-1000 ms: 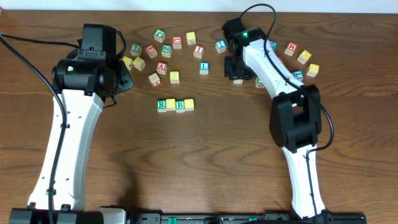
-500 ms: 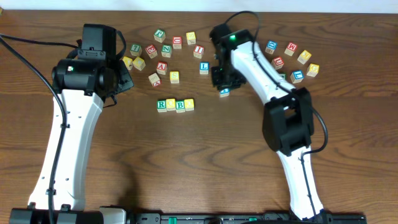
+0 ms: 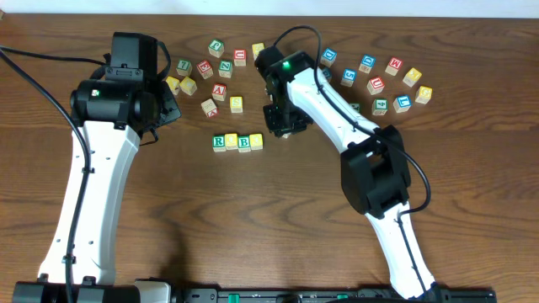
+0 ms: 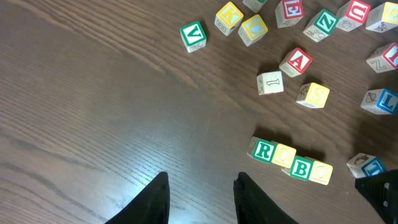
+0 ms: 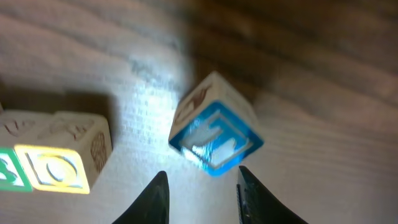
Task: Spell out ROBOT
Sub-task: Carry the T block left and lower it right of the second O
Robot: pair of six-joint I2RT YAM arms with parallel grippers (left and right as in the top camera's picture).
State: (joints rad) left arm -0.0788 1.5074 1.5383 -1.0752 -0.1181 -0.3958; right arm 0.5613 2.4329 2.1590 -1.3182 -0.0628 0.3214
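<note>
1. Right gripper [image 5: 200,186]: jaws apart, clamping nothing.
2. The blue-framed cube [image 5: 214,134] sits askew on the table [image 3: 278,219] just past its tips, near the row of four cubes [image 3: 237,142], not touching.
3. Left gripper [image 4: 202,196]: jaws apart, empty.

The right gripper [image 5: 202,186] shows only as two dark fingertips [image 5: 155,199] at the bottom edge, standing apart with bare wood between them. Just beyond the gap lies a blue-framed cube [image 5: 214,130], turned cornerwise so that its near corner points into the opening. Its letter is too blurred to read, and neither finger visibly touches it. To the left and apart from it sits a yellow-faced O cube [image 5: 62,158]. Touching that cube's left side, at the frame edge, is a sliver of a green-framed cube [image 5: 7,171]. A glare patch brightens the wooden table [image 5: 323,162] between the cubes.
</note>
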